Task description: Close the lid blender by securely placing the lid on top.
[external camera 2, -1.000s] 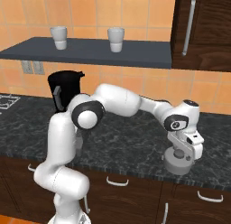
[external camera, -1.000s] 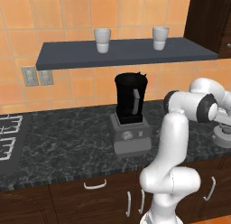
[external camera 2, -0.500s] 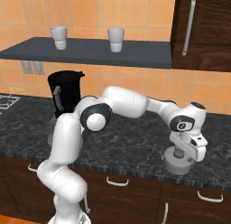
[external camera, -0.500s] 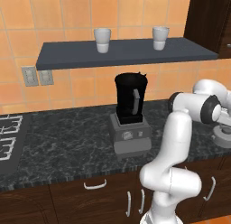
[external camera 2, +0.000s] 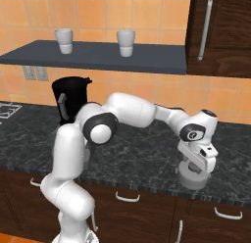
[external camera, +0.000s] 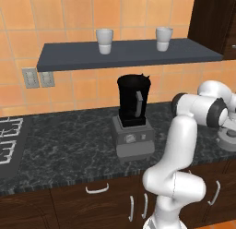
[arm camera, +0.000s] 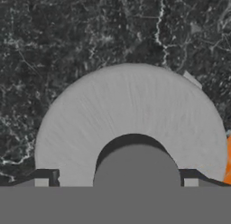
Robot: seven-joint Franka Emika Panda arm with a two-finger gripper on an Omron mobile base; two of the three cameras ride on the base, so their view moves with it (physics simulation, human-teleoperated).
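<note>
Lid: we see the grey lid (arm camera: 131,123) flat on the dark tabletop (external camera 2: 142,161) near its front edge, at about 3 o'clock from the blender (external camera: 133,117) and well apart from it.
Pincer: our pincer (external camera 2: 196,169) hangs straight over the lid, its tips at either side of the centre knob (arm camera: 136,166); we cannot tell whether they grip it.
Blender: its black jar stands upright with the mouth uncovered.
Shelf: two white cups (external camera: 104,41) at 12 o'clock above the blender.
</note>
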